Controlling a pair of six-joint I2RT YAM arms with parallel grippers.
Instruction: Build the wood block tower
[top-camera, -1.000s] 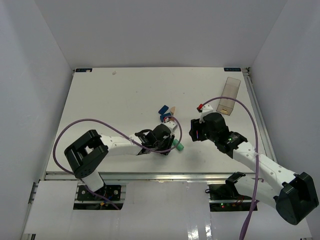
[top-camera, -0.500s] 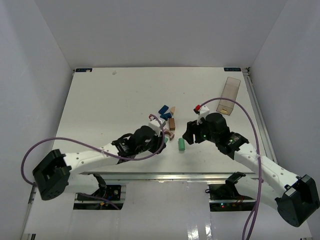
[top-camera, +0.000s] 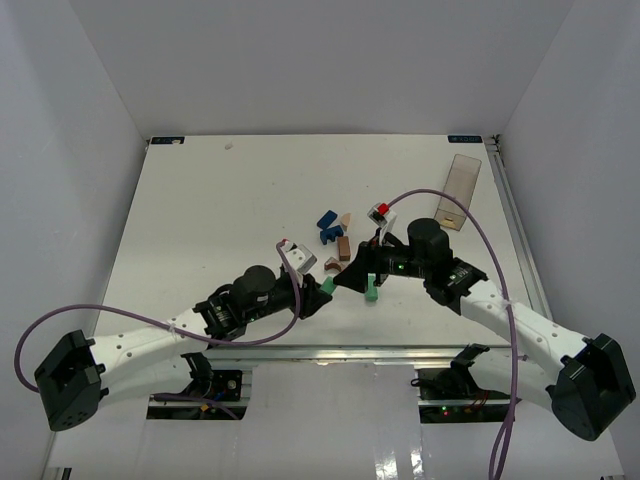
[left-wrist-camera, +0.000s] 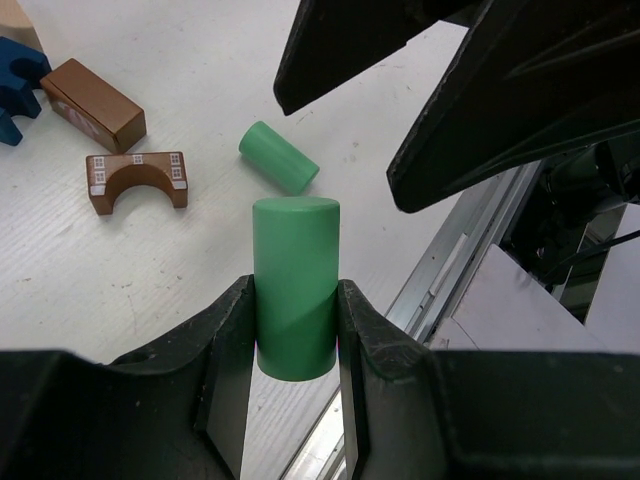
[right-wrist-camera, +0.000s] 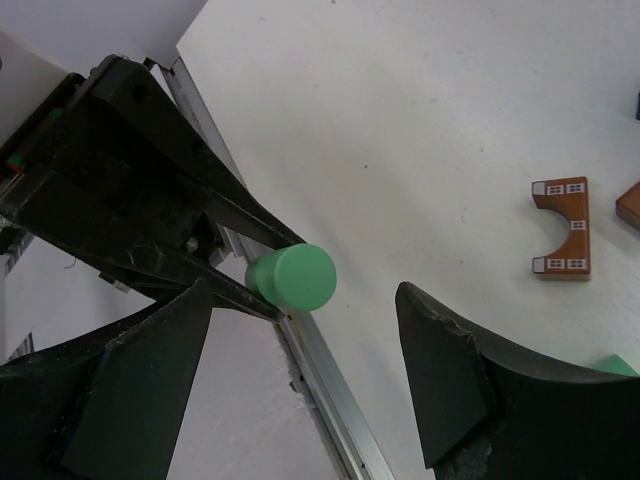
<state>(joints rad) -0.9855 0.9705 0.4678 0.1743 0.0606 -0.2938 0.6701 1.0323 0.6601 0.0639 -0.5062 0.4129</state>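
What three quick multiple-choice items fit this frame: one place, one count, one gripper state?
1. Where is the loose green cylinder?
A. Lying on the table, beside the brown arch
B. Inside the clear box
C. Stacked on the brown brick

2. How many green cylinders are in view?
A. One
B. Two
C. Three

3. What is the left gripper doing?
A. Open and empty
B. Shut on the other green cylinder
C. Shut on a blue piece

Key:
1 A: the left wrist view shows it on its side on the table, near the arch but not touching it.
2 B: one lies loose and one sits between the left fingers.
3 B: both fingers press that cylinder's sides.
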